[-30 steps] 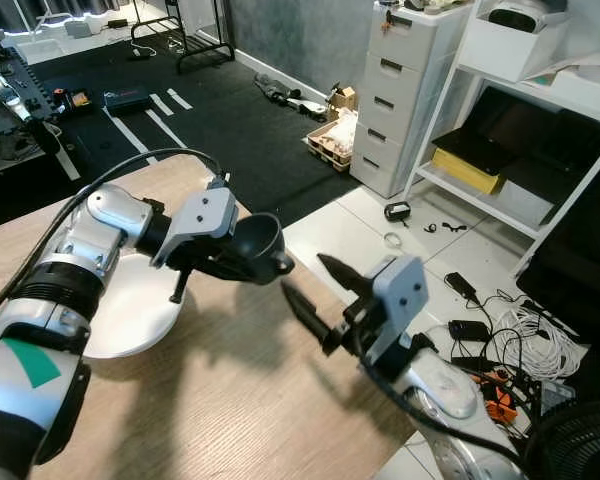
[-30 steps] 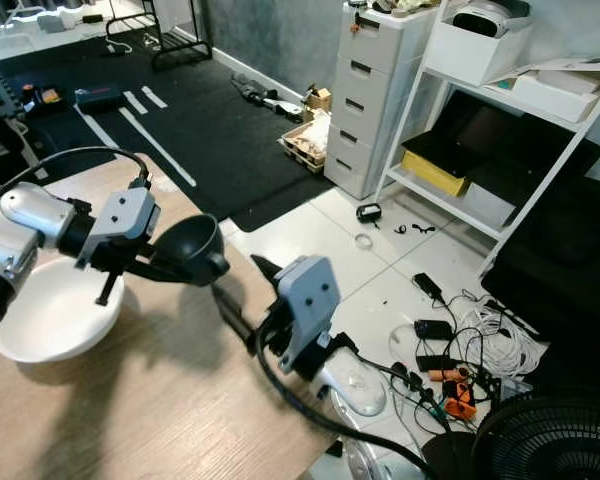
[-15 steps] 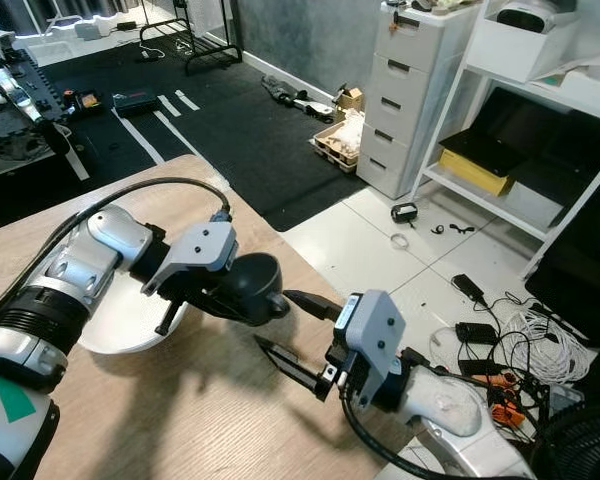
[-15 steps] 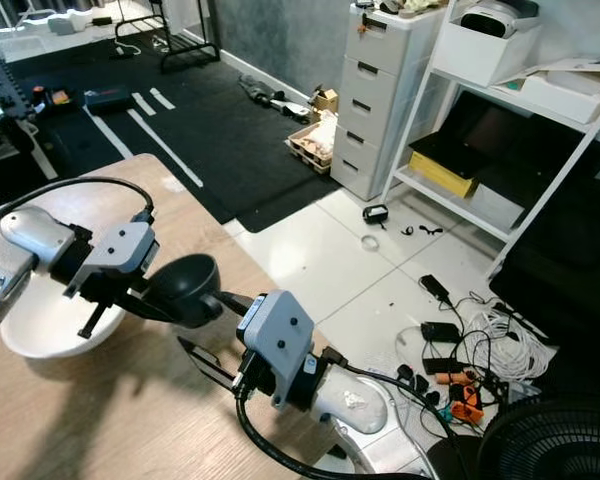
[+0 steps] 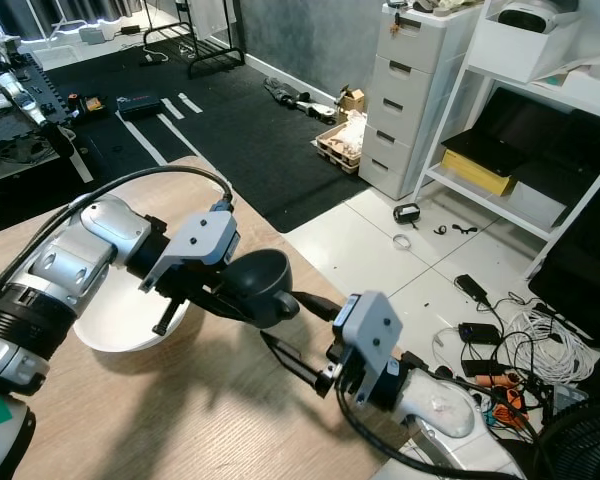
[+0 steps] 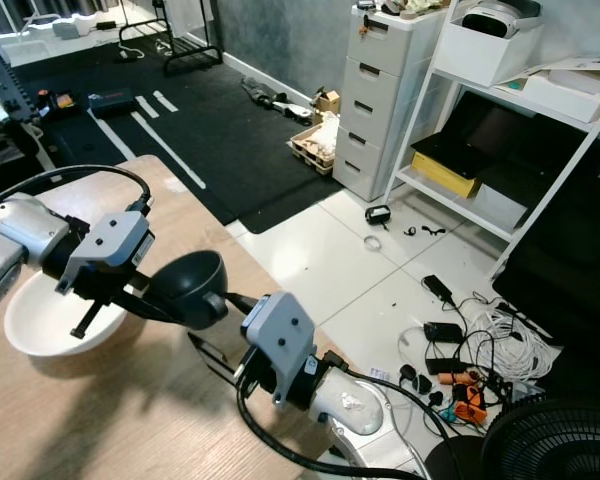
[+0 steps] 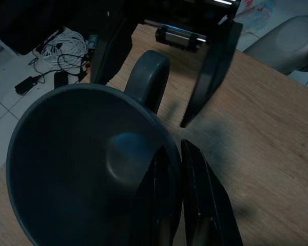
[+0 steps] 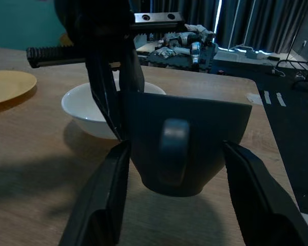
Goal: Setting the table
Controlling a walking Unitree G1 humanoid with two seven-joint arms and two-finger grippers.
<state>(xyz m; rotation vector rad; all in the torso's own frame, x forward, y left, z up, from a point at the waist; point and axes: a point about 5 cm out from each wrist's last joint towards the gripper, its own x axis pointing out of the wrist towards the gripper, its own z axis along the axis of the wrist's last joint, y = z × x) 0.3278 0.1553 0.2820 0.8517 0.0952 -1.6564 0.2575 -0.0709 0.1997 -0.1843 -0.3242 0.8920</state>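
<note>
Mug [image 5: 261, 288], dark, held above the wooden surface [image 5: 180, 420] by left gripper [image 5: 242, 297], jaws clamped on its rim. Handle faces right gripper [image 5: 292, 335], whose jaws stand apart, flanking it. White bowl [image 5: 115, 315] lies left.

One dark cup [image 5: 261, 287], one white bowl [image 5: 120, 318], one yellow plate [image 8: 7, 85], one wooden table [image 5: 200, 410], and two grippers: left [image 5: 202, 300], right [image 5: 298, 336].

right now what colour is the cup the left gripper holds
Dark grey cup, shown best in the right eye view.
</note>
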